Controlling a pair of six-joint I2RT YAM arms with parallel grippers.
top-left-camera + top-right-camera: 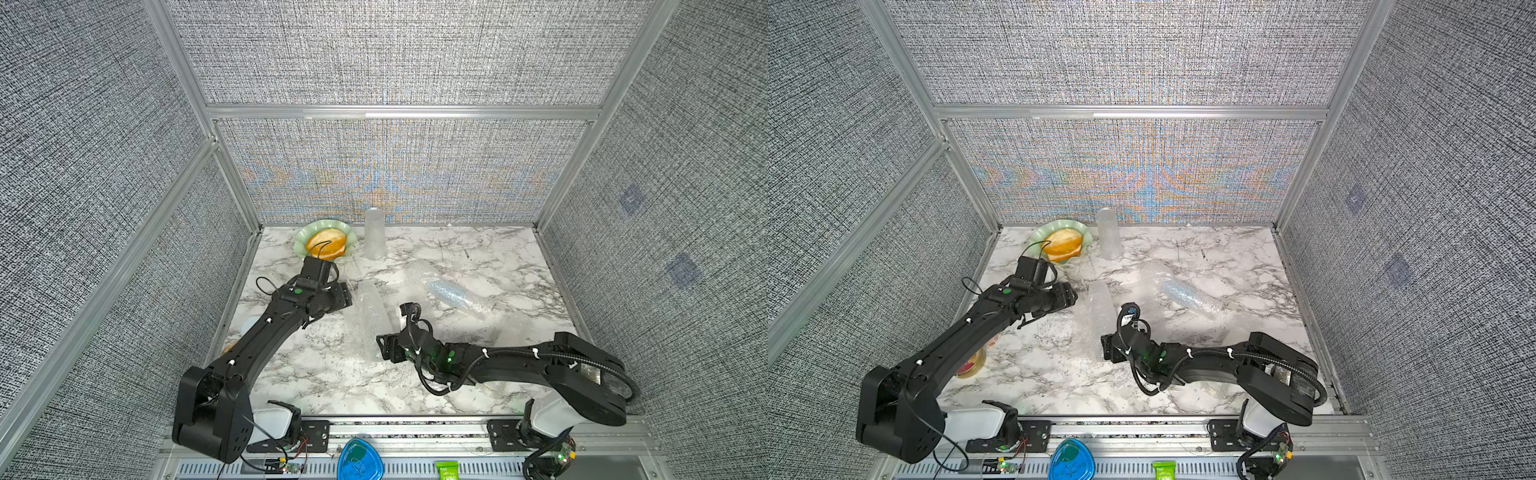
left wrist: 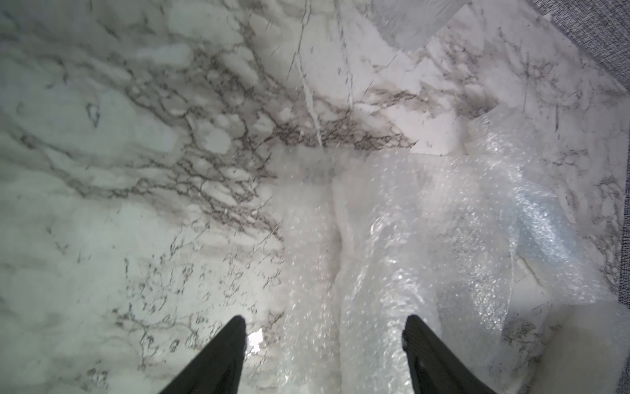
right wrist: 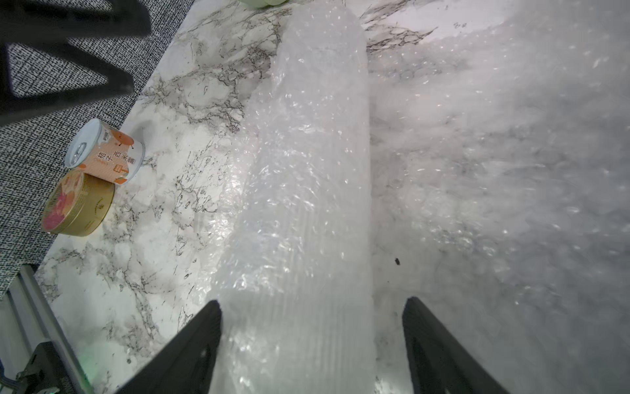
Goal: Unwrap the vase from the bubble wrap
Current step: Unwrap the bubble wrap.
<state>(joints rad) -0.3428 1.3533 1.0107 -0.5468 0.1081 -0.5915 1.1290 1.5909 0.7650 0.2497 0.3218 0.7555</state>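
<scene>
White marble-patterned desk [image 1: 478, 257] was seen carrying everything. Clear, crinkly bubble wrap [image 1: 370, 316] lay rolled lengthwise at the desk's middle, between both arms; more of it lay farther right. The left gripper [image 2: 324, 341] was held spread near one end of the roll, and the right gripper [image 3: 312, 327] was spread around the other end. A green scalloped plate [image 1: 305, 237] with bread sat in the far left corner.
</scene>
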